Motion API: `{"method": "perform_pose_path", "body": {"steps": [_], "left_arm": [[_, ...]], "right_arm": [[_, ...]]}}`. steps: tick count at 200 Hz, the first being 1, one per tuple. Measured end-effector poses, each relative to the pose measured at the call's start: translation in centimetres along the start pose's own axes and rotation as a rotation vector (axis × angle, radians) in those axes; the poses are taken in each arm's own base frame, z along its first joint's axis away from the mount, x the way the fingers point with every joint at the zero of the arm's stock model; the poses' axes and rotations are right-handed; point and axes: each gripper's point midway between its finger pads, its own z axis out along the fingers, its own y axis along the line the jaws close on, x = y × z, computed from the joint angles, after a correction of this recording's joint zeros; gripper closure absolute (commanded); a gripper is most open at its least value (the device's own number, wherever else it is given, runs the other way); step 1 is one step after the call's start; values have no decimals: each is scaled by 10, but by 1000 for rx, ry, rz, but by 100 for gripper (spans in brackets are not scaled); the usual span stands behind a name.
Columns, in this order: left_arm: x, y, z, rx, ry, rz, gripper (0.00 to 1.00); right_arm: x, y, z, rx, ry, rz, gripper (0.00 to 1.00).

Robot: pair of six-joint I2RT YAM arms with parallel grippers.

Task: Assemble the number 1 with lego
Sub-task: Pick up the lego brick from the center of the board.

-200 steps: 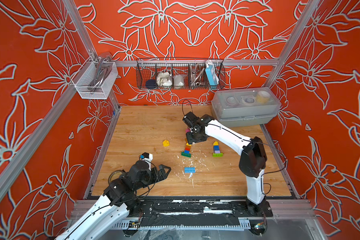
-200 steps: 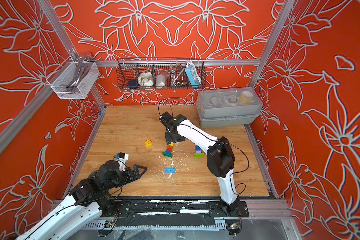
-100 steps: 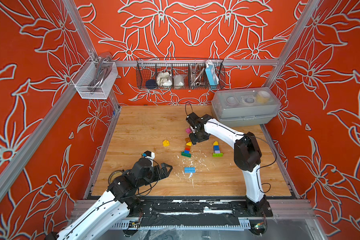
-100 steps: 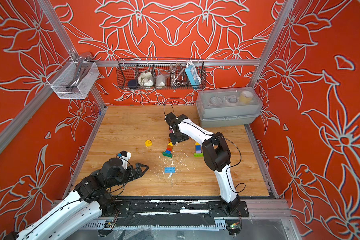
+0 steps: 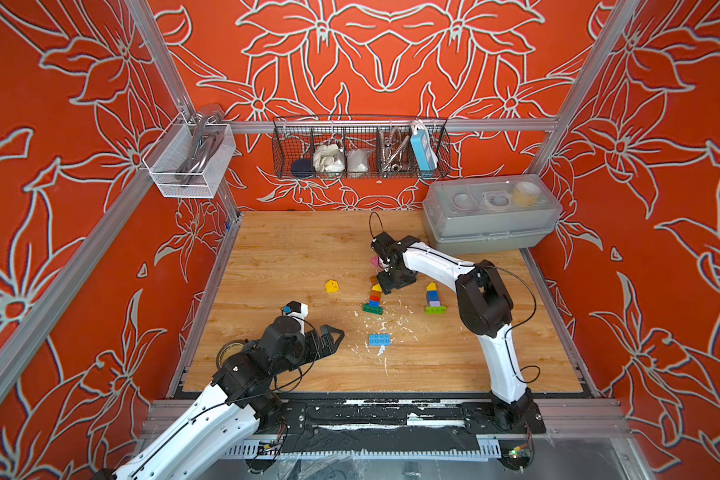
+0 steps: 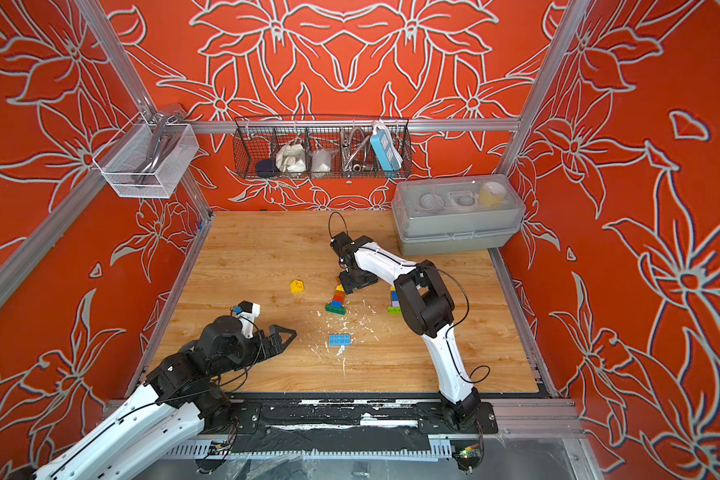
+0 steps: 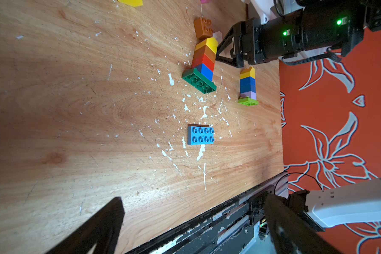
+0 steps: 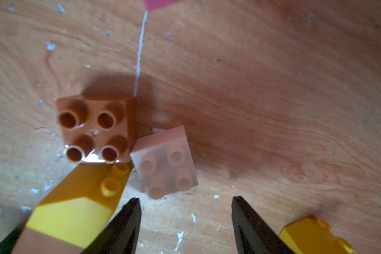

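Wooden surface [image 5: 292, 257]: carries all the lego and is flecked with white chips around the middle.
Grey box [image 5: 491, 226]: lidded, at the far right corner.
Right tool [image 8: 185, 199]: low over the surface at the yellow end of the green stack. Its jaws are apart with nothing between them, and the white brick lies just ahead of the tips.
Left tool [image 7: 193, 196]: near the front left, jaws spread wide and empty, well apart from every brick.
Green stack [image 5: 373, 297]: mid-surface, lying on its side. It runs from a green plate through blue, red and brown to a sloped yellow end.
Lime stack [image 5: 434, 298]: near the green stack, on its right, also on its side. It runs lime plate, lilac, blue, yellow end.
Blue plate [image 5: 379, 339]: flat, studs up, alone, nearer the front edge than both stacks.
Yellow brick [image 5: 331, 286]: loose, left of the green stack.
Brown brick [image 8: 95, 129]: studs up, just beside the green stack's yellow end.
White brick [image 8: 164, 160]: tilted, just beside the brown brick.
Pink brick [image 5: 375, 262]: farther back, partly hidden by the right arm.
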Motion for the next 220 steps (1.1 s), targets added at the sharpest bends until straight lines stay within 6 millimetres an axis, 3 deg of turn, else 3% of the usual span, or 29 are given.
{"method": "perform_pose_path", "body": {"steps": [47, 138, 173, 200, 220], "left_arm": [[-1, -1, 0, 6, -1, -4, 0], [-3, -1, 2, 7, 0, -11, 0], [-3, -1, 2, 7, -1, -14, 0], [-3, -2, 2, 10, 2, -14, 0], [-3, -2, 2, 12, 4, -15, 0]], "right_arm": [[-5, -10, 10, -2, 1, 30, 30], [-22, 0, 13, -45, -26, 35, 30], [-34, -2, 15, -31, -40, 31, 41], [-32, -4, 15, -19, -33, 44, 57], [-31, -5, 15, -16, -28, 73, 61]]}}
